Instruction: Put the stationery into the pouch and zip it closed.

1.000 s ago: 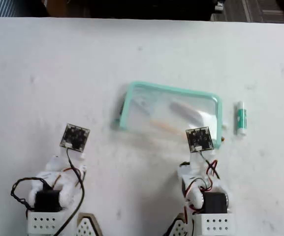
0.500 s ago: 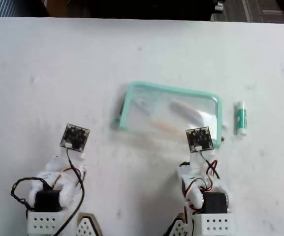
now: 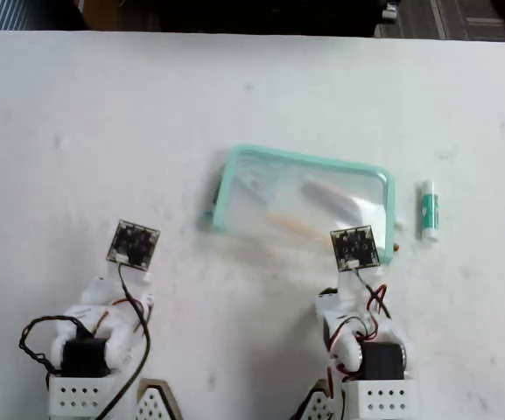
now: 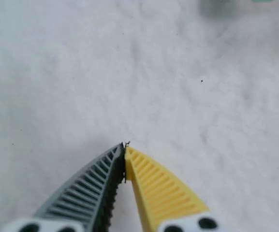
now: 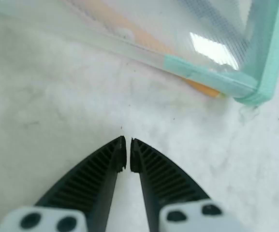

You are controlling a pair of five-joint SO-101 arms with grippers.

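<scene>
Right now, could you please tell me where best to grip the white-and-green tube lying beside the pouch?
I'd grip the white-and-green plastic tube mid-barrel, across its narrow width, from above: it lies flat on the white table, clear of the mint-edged transparent pouch.

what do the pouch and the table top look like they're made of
The pouch looks like clear, soft plastic, probably vinyl, with a glossy finish: things inside show through and a bright glare sits on it. Its mint green edging could be plastic or fabric tape. The table is white and matte with faint mottling, maybe a cloth or sheet cover; unclear which.
</scene>
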